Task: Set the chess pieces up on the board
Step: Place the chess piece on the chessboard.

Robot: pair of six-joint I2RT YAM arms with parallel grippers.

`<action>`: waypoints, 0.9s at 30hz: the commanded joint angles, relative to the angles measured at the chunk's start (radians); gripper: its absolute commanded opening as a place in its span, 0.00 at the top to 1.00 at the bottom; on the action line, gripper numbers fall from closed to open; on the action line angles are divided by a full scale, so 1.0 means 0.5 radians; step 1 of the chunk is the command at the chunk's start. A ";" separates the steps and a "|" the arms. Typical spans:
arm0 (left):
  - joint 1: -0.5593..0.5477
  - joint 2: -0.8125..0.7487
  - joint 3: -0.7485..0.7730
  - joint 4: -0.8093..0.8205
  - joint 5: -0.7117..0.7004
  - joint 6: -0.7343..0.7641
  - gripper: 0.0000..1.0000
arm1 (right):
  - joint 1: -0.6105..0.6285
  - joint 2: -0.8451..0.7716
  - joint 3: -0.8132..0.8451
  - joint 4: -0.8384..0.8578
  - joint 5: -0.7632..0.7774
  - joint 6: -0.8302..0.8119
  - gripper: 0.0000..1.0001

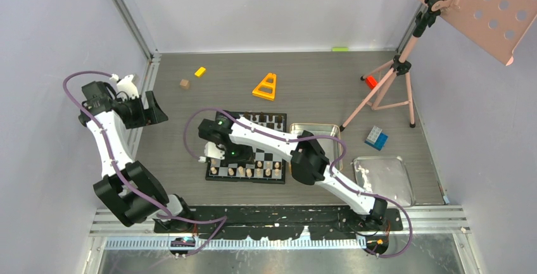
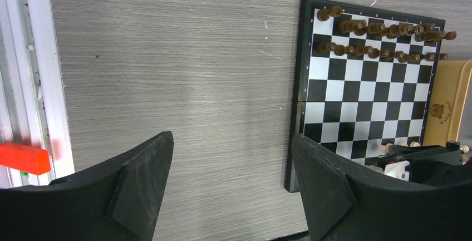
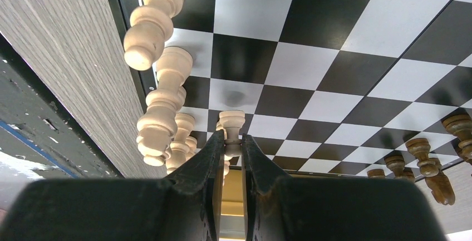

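The checkered board (image 1: 271,157) lies mid-table. Dark chess pieces (image 2: 384,29) fill its two far rows. Pale chess pieces (image 1: 247,172) line the near edge. My right gripper (image 3: 231,141) reaches over the board's near left part (image 1: 217,155) and is shut on a pale chess piece (image 3: 232,122), held upright by its neck just in from the edge row of pale pieces (image 3: 158,113); whether its base touches the board (image 3: 334,24) cannot be told. My left gripper (image 2: 232,141) hangs open and empty over bare table left of the board (image 2: 362,85), also seen in the top view (image 1: 155,109).
A gold tin (image 1: 315,131) touches the board's right side, with a silver tray (image 1: 383,179) further right. A brown cube (image 1: 184,84), yellow block (image 1: 200,71) and orange triangle (image 1: 265,87) lie beyond the board. A pink tripod (image 1: 392,84) and a blue cube (image 1: 376,138) stand at right.
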 commanded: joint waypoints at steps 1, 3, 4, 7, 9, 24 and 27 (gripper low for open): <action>0.011 -0.053 -0.013 -0.010 0.039 0.042 0.19 | 0.011 0.006 0.074 -0.041 -0.014 -0.011 0.87; 0.011 -0.052 -0.014 -0.009 0.039 0.046 0.19 | 0.013 0.007 0.074 -0.035 -0.019 -0.007 0.86; 0.011 -0.050 -0.013 -0.011 0.039 0.046 0.19 | 0.013 0.010 0.073 -0.035 -0.019 -0.004 0.85; 0.010 -0.046 -0.014 -0.009 0.039 0.048 0.19 | 0.014 0.013 0.075 -0.028 -0.022 -0.001 0.83; 0.010 -0.047 -0.017 -0.011 0.038 0.047 0.19 | 0.014 0.013 0.074 -0.022 -0.025 0.003 0.83; 0.011 -0.056 -0.032 -0.010 0.026 0.061 0.19 | 0.014 0.035 0.069 -0.009 -0.031 0.015 0.78; 0.011 -0.055 -0.033 -0.013 0.027 0.062 0.19 | 0.012 0.037 0.071 -0.006 -0.026 0.019 0.76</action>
